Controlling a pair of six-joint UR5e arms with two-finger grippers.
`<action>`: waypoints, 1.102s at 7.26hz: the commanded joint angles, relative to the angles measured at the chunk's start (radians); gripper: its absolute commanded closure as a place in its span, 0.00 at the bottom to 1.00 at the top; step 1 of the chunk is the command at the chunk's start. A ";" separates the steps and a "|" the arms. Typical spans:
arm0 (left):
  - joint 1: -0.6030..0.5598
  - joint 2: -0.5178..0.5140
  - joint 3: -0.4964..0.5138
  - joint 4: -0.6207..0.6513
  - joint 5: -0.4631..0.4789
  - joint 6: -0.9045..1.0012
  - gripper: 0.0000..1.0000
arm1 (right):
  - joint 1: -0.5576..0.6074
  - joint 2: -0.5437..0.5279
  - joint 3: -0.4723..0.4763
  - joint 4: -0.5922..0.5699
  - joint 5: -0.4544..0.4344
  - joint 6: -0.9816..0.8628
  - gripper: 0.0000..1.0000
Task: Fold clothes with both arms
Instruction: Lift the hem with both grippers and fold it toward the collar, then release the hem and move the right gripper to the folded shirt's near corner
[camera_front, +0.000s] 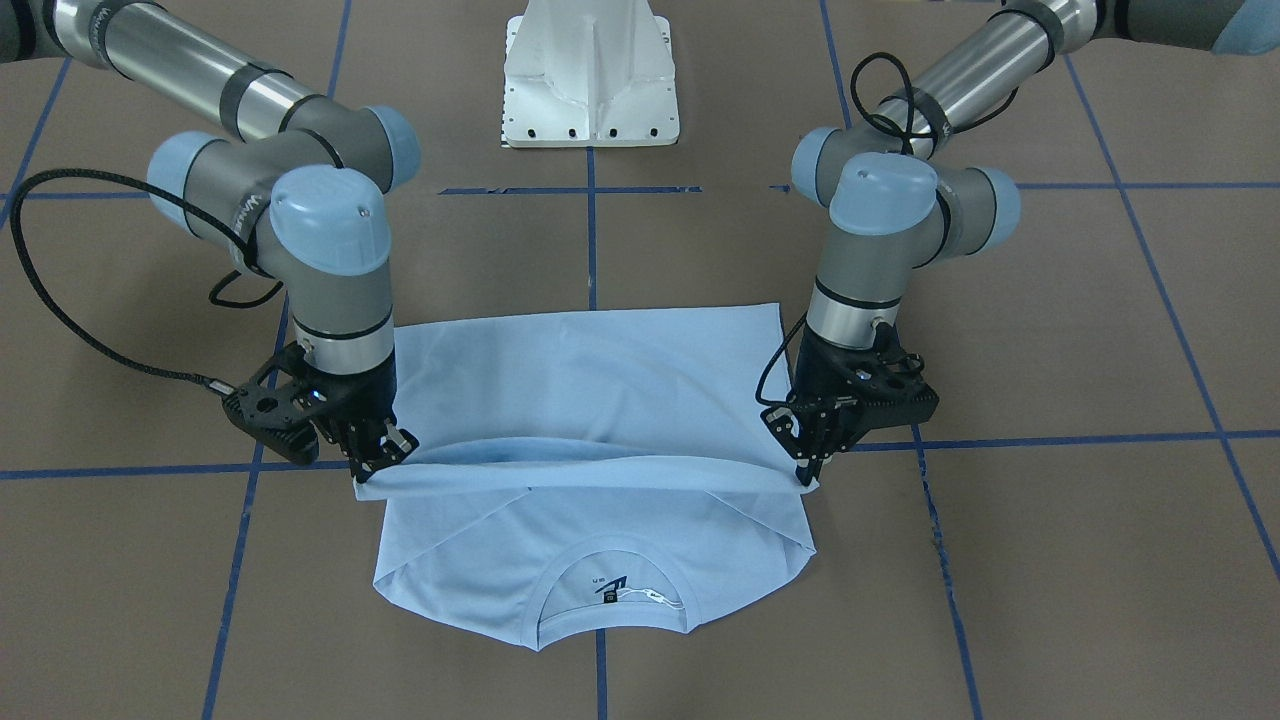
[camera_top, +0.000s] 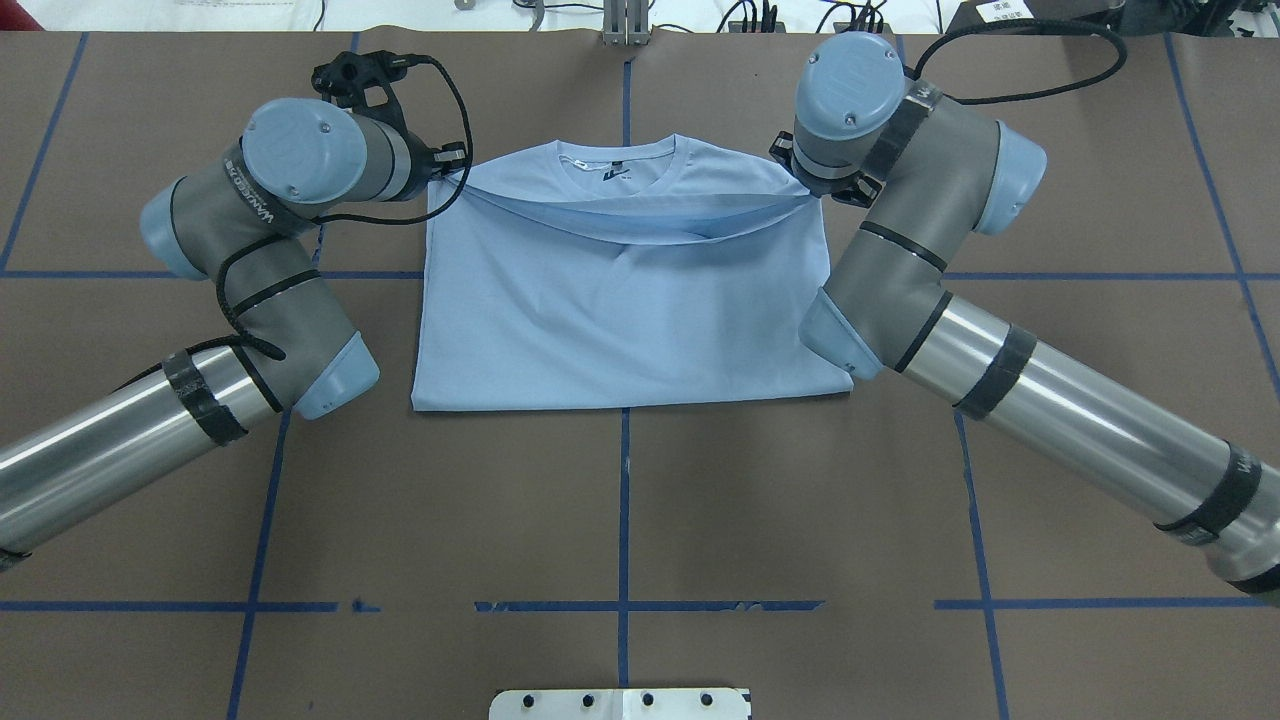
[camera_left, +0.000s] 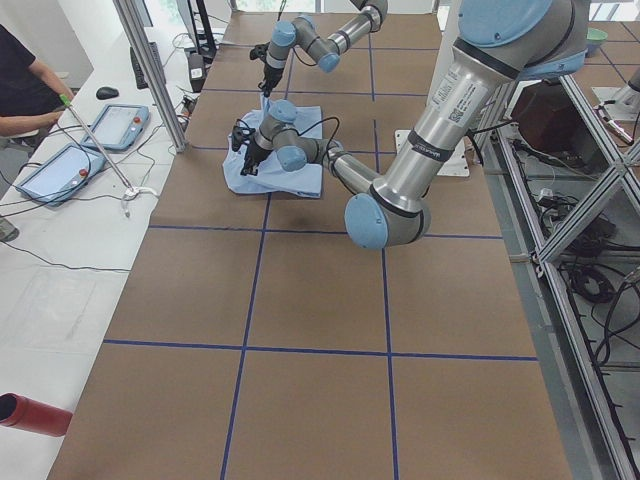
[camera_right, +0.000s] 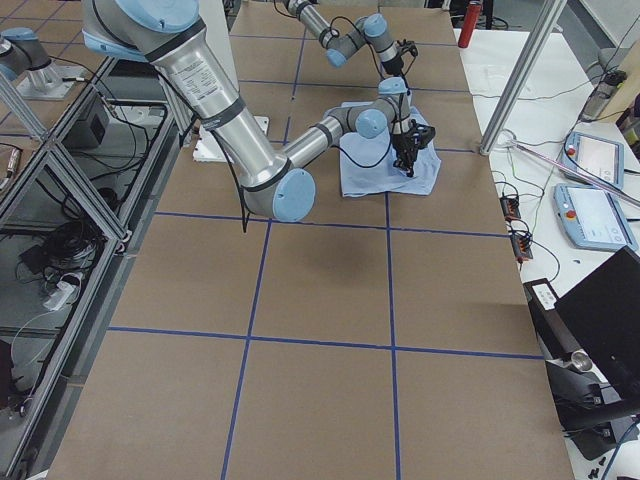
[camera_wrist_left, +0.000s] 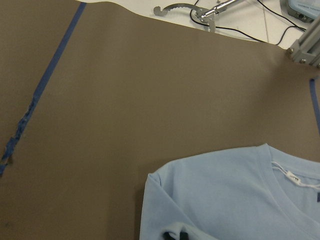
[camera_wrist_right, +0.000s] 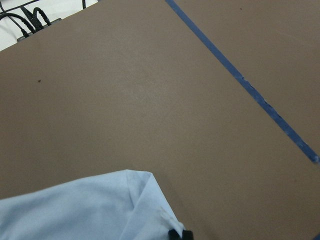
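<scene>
The light blue T-shirt (camera_front: 590, 380) lies flat on the brown table, its collar and dark neck label (camera_front: 612, 590) at the edge far from the robot. A folded band of fabric (camera_top: 640, 215) is stretched between the two grippers, just short of the collar. My left gripper (camera_front: 808, 470) is shut on one end of that band and my right gripper (camera_front: 383, 455) on the other. In the left wrist view the shirt (camera_wrist_left: 235, 195) fills the lower right corner. In the right wrist view a shirt corner (camera_wrist_right: 100, 205) shows at the bottom. From overhead the wrists hide the fingertips.
The white pedestal base (camera_front: 590, 75) stands behind the shirt. Blue tape lines (camera_top: 624, 500) grid the brown table. Beyond the table's far edge are cables and a metal post (camera_left: 150, 75), plus a white side bench with tablets (camera_left: 60, 170) and a person (camera_left: 25, 90).
</scene>
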 joint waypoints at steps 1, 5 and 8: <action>-0.010 -0.029 0.088 -0.077 0.015 0.002 1.00 | 0.014 0.033 -0.104 0.068 0.001 -0.011 1.00; -0.014 -0.027 0.102 -0.082 0.015 0.063 0.50 | 0.005 0.051 -0.139 0.104 0.001 -0.007 0.59; -0.048 -0.011 0.055 -0.153 0.001 0.071 0.46 | -0.023 -0.203 0.229 0.163 0.144 0.073 0.53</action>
